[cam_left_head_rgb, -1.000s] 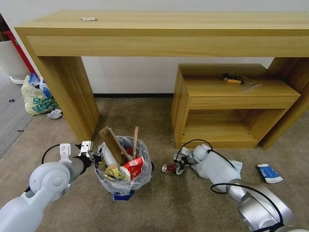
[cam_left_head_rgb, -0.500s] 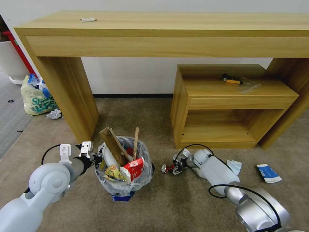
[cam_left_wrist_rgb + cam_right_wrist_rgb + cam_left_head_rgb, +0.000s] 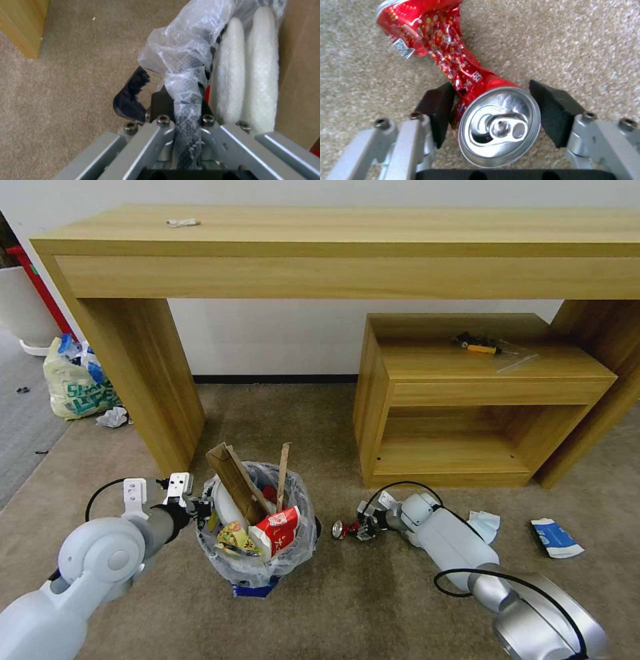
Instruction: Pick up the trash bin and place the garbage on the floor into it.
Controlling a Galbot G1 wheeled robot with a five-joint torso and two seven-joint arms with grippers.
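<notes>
Low in the frame of the head view, left of centre, the trash bin [image 3: 257, 543] is standing on the beige carpet [image 3: 373, 607], its clear liner bulging around white slippers [image 3: 227, 507], a cardboard piece [image 3: 233, 483], a wood stick [image 3: 281, 473] and a red wrapper [image 3: 277, 527]. The left gripper [image 3: 202, 507] is sitting at the bin's left rim, and in the left wrist view its fingers [image 3: 131, 100] are pinching closed on a twisted fold of the plastic liner [image 3: 183, 75], with the two slippers lying just beside it. Right of the bin, in the lower middle of the frame, the right gripper [image 3: 359, 528] is reaching down to the carpet at the crushed red can [image 3: 343, 528]. The right wrist view is showing the can [image 3: 463, 82] lying on the carpet between the two black pads [image 3: 436, 110]; the jaws are standing apart on either side of its silver top, one pad touching or nearly touching the crumpled side, the other leaving a narrow gap, so the grip is not closed. Toward the right edge a pale-blue tissue [image 3: 485, 523] is lying beside the right arm, and a blue-white packet [image 3: 557, 538] is lying farther right, both well apart from the bin. A long wooden table [image 3: 333, 247] is spanning the top of the frame, with a low wooden shelf unit [image 3: 467, 400] under it at right, and a yellowish shopping bag [image 3: 77, 380] is sitting at the left edge.
</notes>
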